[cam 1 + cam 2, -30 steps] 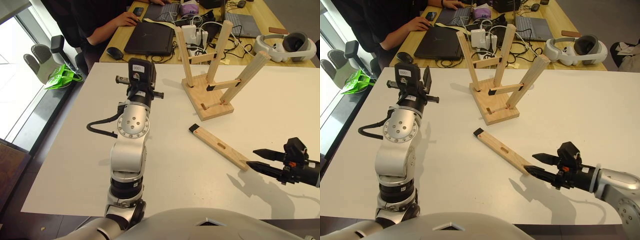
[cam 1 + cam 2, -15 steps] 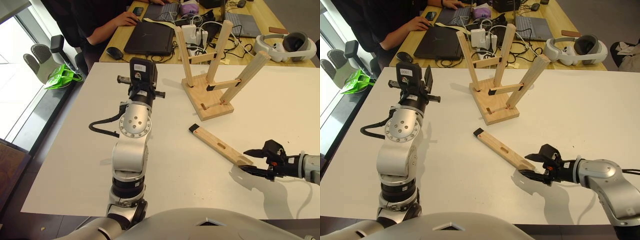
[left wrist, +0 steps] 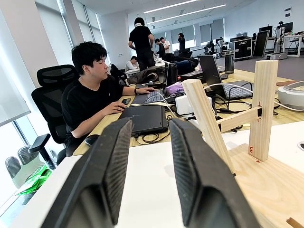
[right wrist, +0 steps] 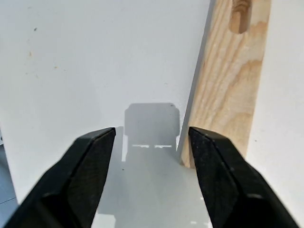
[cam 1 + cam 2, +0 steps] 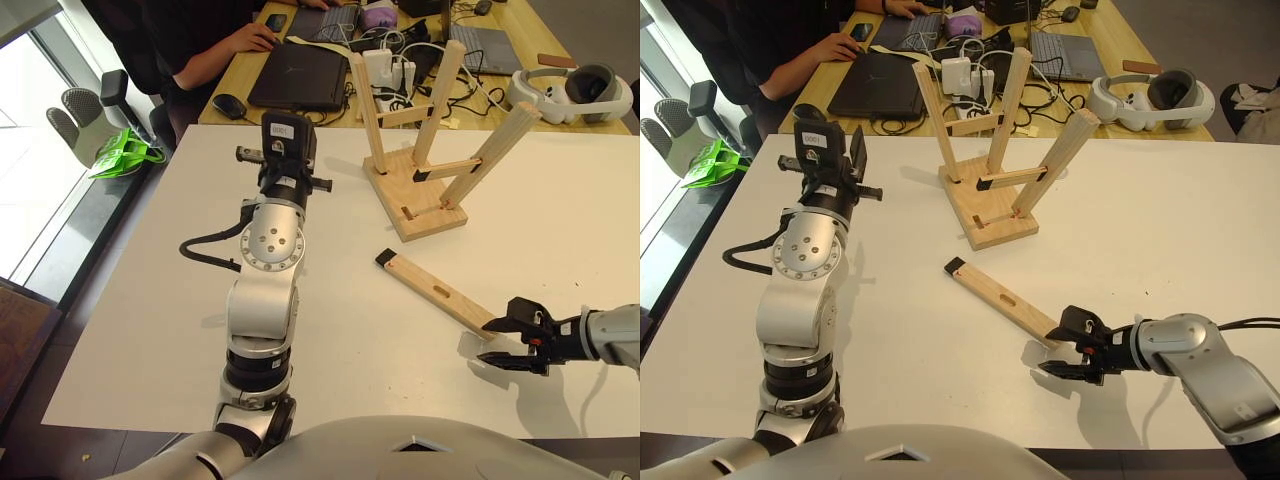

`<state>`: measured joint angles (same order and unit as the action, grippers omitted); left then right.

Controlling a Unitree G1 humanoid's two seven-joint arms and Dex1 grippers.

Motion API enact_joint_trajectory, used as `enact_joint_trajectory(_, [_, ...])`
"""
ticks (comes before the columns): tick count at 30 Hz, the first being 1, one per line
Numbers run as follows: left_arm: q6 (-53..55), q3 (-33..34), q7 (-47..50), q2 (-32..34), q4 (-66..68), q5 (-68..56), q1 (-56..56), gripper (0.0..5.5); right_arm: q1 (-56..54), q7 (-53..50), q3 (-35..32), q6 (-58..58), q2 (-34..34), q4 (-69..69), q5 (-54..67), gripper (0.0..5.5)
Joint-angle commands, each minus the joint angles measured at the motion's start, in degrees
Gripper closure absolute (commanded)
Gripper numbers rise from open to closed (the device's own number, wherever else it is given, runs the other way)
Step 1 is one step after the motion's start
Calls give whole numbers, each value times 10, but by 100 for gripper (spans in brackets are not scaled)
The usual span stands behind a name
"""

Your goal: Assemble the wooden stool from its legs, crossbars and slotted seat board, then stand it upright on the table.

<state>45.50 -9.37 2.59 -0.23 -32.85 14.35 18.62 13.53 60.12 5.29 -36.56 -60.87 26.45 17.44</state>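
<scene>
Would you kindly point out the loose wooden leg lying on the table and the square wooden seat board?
Loose wooden leg [image 5: 437, 293], left eye view, middle of its upper face.
Square wooden seat board [image 5: 428, 215], left eye view, bare face near its front edge.

Loose leg [image 5: 437, 292] lies on table [image 5: 150, 330] before seat board [image 5: 396, 191], right end effector [image 5: 486, 342] beside it.

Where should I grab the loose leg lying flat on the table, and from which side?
Probably take the loose leg at its near end, by the open right gripper, coming from above with the jaws across its narrow width. It lies flat on the table, so only the long side faces are free.
</scene>
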Motion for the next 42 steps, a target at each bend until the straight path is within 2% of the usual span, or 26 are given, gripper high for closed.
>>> enact_joint_trajectory(1, [-2,-1,0,2,5,5,9,402,-12,-6,16,-4,-1,-17,-17,332])
enact_joint_trajectory(14, [5,7,-16,14,5,2,13,402,-78,8,34,18,38,-54,-8,547])
enact_joint_trajectory(18, [6,10,-22,19,4,2,15,402,-105,15,37,26,45,-74,-9,547])
enact_joint_trajectory(22, [9,9,-24,21,1,2,14,402,-126,26,6,4,51,-93,28,547])
enact_joint_trajectory(28, [16,5,-22,17,-7,5,10,402,-88,25,-43,-30,86,-91,107,455])
enact_joint_trajectory(33, [21,6,-28,21,-9,2,13,402,-76,5,-33,35,105,-144,67,373])
enact_joint_trajectory(36, [23,6,-31,22,-10,2,13,402,-76,31,-14,83,92,-169,37,373])
enact_joint_trajectory(42, [22,3,-32,21,-6,4,18,402,-85,84,-2,104,86,-182,35,373])
